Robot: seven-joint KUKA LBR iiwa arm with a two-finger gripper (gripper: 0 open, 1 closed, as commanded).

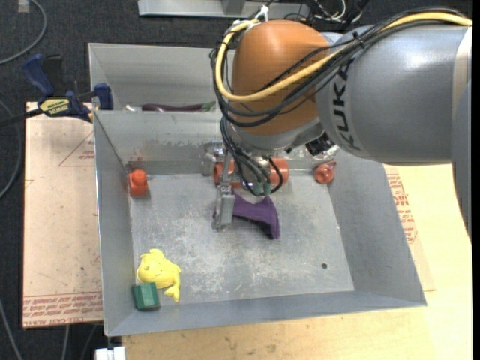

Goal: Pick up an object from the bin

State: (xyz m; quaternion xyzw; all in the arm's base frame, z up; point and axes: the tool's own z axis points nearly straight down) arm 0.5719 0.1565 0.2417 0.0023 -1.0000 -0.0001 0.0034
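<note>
The tool (pixel 227 214) is low in the middle of the bin (pixel 112 201), right beside a purple curvy thing (pixel 256 214). I cannot tell if the tool is open or closed. The purple thing's long side goes left to right, and its thick end points down-right. I think it is best to squeeze across the thin side, then lift straight up.

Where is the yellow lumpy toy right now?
The yellow lumpy toy lies in the grey metal bin's lower-left corner in the camera view, touching a small green block.
</note>
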